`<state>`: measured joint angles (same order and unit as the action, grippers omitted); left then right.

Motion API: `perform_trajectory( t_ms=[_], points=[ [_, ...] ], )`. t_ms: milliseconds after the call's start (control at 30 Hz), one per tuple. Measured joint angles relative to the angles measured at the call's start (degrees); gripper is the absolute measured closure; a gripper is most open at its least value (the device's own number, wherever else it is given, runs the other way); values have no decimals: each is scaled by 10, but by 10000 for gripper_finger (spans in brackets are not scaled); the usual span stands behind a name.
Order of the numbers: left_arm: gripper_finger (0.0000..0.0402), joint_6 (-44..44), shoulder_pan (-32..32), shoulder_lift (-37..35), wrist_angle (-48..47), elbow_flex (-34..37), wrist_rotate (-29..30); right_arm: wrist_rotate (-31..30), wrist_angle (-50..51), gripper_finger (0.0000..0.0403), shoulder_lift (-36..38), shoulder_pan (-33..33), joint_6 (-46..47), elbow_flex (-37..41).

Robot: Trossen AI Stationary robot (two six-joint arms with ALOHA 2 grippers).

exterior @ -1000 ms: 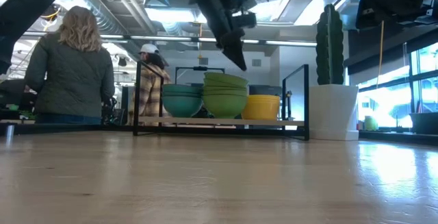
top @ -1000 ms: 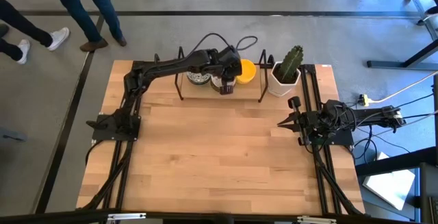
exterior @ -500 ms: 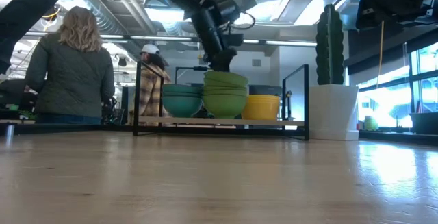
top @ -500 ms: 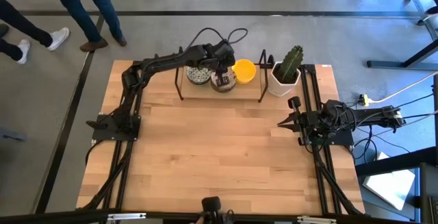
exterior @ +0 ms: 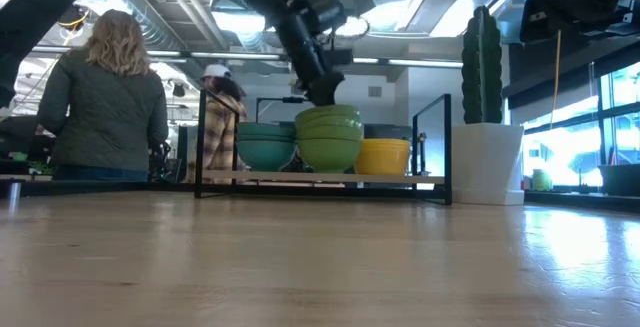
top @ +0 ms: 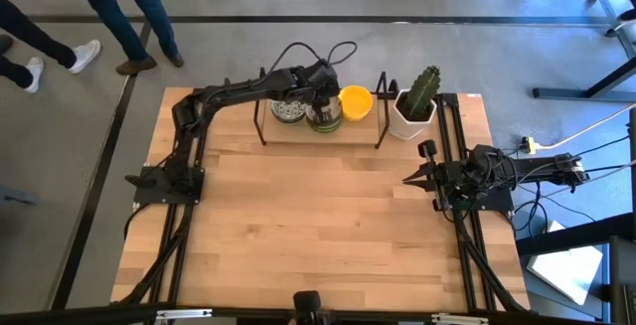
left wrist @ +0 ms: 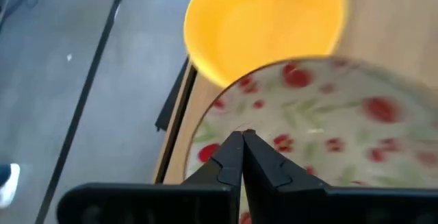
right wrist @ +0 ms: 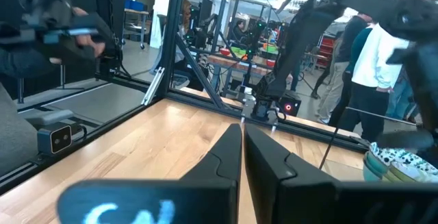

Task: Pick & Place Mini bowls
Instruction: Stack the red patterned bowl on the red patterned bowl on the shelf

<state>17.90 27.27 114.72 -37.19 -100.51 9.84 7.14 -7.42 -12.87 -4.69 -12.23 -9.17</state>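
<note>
The mini bowls stand in three stacks on a low black rack at the table's far edge. The green-blue patterned ones are on the left, the red-speckled ones in the middle, and the yellow ones on the right. In the low view their outsides look teal, green and yellow. My left gripper is down at the top of the middle stack, shut. My right gripper waits shut near the table's right edge. My left gripper comes from above, pointing down, into the top red-speckled bowl. The fingertips stand closed inside it. The bowl still sits in its stack.
A white hexagonal pot with a green cactus stands just right of the rack. The rack's black uprights flank the stacks. Bare wooden tabletop stretches from the rack to the near edge. People stand beyond the far edge.
My left gripper has come down from above the rack onto the top of the middle stack, shifting slightly toward the table's left. The middle stack has tilted; the other stacks and my right arm have kept still.
</note>
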Motion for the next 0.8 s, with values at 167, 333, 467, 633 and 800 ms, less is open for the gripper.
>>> perform_trajectory(
  t_ms=[167, 333, 467, 633, 800],
  points=[
    [399, 3, -28, -27, -2, 0, 13, 0, 0, 382, 0, 0, 0, 0],
    [397, 13, -47, -39, 25, 0, 21, 0, 0, 382, 0, 0, 0, 0],
    [399, 23, -54, -37, 58, 0, 13, 0, 0, 382, 0, 0, 0, 0],
    [398, 28, -56, -22, 64, 0, 9, 0, 0, 382, 0, 0, 0, 0],
    [396, 29, -50, 5, 66, 0, 8, 0, 0, 382, 0, 0, 0, 0]
  ],
)
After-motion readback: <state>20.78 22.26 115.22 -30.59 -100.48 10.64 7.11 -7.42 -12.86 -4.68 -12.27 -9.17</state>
